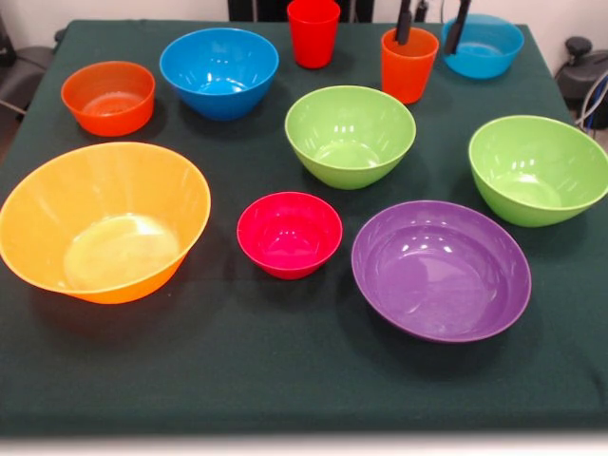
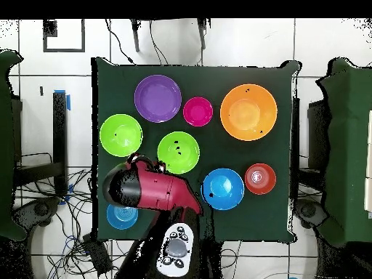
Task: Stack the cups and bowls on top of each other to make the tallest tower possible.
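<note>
My gripper (image 1: 430,24) hangs open and empty at the far edge, one finger above the orange cup (image 1: 408,65), the other in front of a blue bowl (image 1: 483,46). The red cup (image 1: 313,31) stands left of them. Spread over the cloth are a second blue bowl (image 1: 219,72), a small orange bowl (image 1: 108,98), two lime green bowls (image 1: 351,136) (image 1: 539,169), a small crimson bowl (image 1: 289,234), a wide purple bowl (image 1: 441,270) and the big orange bowl (image 1: 104,223). Each stands alone and upright; no tower shows. In the overhead view the arm (image 2: 145,189) hides both cups.
A dark green cloth (image 1: 285,380) covers the table, with bare cloth along the front edge. From above, cables and black chairs (image 2: 341,145) surround the table on a tiled floor.
</note>
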`<state>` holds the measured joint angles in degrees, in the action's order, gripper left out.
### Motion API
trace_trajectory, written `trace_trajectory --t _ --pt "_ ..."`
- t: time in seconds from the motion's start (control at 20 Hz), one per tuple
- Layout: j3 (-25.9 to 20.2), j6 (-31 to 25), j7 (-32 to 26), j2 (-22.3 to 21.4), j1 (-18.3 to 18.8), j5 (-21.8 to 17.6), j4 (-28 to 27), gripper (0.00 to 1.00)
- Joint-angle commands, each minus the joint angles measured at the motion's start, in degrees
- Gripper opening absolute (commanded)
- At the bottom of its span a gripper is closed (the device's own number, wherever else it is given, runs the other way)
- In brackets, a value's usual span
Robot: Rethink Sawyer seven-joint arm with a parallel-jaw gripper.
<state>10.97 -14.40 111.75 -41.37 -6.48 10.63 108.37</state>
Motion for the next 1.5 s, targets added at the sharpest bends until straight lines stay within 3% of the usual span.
trace_trajectory --t 0.05,0.15,0.65,0.8,0.95,1.15,1.5 --pt "-2.99 -0.84 13.96 0.84 -2.58 3.39 3.68 1.00" --pt "-1.97 -0.06 14.79 1.10 -4.22 4.04 3.79 1.00" --pt "-3.75 3.96 14.13 3.43 -3.17 4.94 4.54 1.00" --pt "-4.47 3.67 14.00 2.93 -2.25 4.53 5.31 1.00" --pt "-4.52 1.61 12.57 -0.39 -0.84 3.47 7.52 1.00" --pt "-7.16 5.18 12.53 0.12 1.51 2.85 9.59 1.00" --pt "-6.67 9.84 16.92 2.16 -1.85 4.40 11.18 1.00"
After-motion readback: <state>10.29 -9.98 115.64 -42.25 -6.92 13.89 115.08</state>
